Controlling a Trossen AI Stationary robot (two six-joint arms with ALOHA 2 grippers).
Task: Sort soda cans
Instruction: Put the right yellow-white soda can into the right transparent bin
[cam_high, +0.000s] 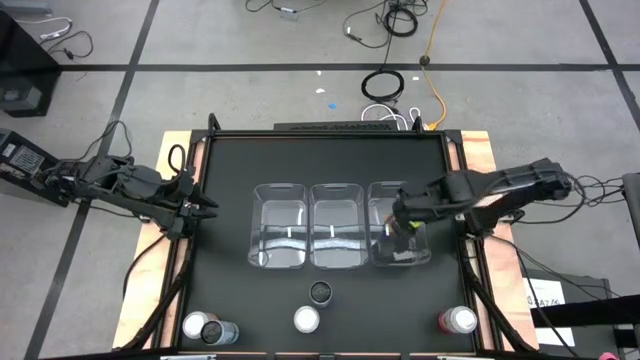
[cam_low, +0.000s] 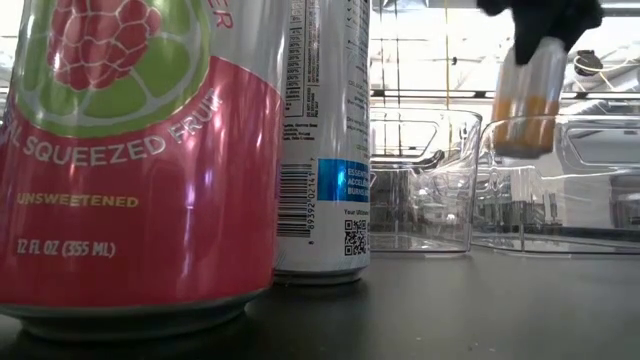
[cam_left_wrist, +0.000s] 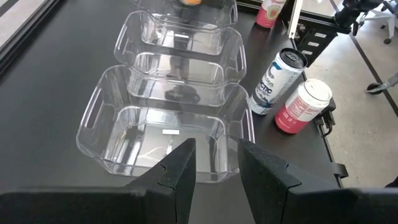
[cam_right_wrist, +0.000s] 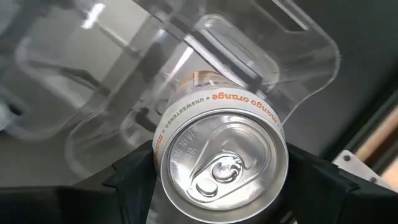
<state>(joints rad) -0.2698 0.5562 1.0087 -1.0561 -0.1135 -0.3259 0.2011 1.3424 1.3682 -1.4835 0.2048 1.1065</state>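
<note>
Right gripper (cam_high: 402, 226) is clamped on an orange can (cam_right_wrist: 219, 152), fingers on either side of its body, holding it upright above the rightmost bin (cam_high: 424, 258). With the can's long axis vertical and the bin straight below, a plain descent should seat it. Left gripper (cam_left_wrist: 214, 163) waits at the table's left edge, partly open and empty, facing the bins.
</note>
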